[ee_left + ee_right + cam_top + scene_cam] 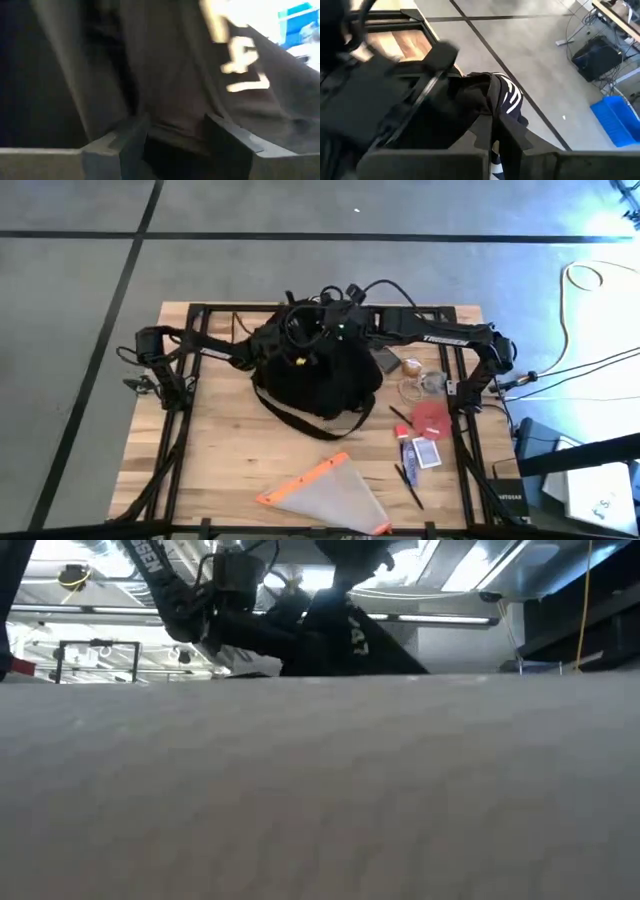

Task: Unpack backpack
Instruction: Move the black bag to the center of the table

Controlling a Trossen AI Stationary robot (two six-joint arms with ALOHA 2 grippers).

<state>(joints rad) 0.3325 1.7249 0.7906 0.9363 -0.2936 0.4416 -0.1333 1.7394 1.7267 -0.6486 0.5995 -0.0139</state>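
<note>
Both grippers meet at the backpack (318, 370), near the back middle of the table (220, 450). The right gripper (495, 131) pinches black cloth tight. The left gripper (176, 131) sits half open around a fold — lift slowly so nothing slips. White letters show "47" — the arm reads "TROSSEN".

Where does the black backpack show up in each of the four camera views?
High view: backpack at the table's far middle, under both arms.
Low view: top centre, dark mass with white lettering.
Left wrist view: fills the picture, fabric between the fingers.
Right wrist view: centre, fabric pinched between the fingers.
Shared landmark: the white lettering.
</note>
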